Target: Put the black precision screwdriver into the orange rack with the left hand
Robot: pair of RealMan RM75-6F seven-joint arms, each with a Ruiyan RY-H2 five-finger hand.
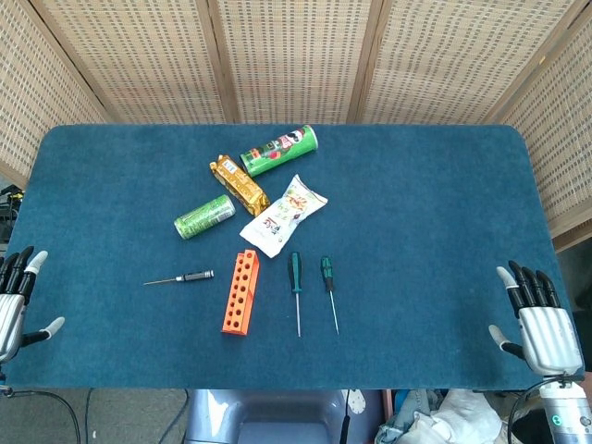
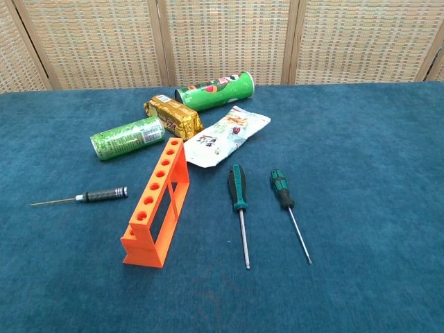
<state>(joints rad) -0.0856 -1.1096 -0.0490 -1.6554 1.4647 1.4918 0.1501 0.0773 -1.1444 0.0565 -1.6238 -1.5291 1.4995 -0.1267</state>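
The black precision screwdriver (image 1: 181, 277) (image 2: 90, 196) lies flat on the blue cloth, its thin tip pointing left. Just right of it stands the orange rack (image 1: 240, 291) (image 2: 157, 201), a long block with a row of holes on top. My left hand (image 1: 14, 302) is at the table's left edge, far from the screwdriver, fingers spread and holding nothing. My right hand (image 1: 538, 324) hovers at the front right corner, also spread and empty. The chest view shows neither hand.
Two green-handled screwdrivers (image 1: 296, 287) (image 1: 328, 289) lie right of the rack. Behind it are a green can (image 1: 204, 216), a gold snack pack (image 1: 239, 184), a white pouch (image 1: 282, 215) and a green crisp tube (image 1: 279, 151). Wicker screens stand behind the table (image 1: 416, 213).
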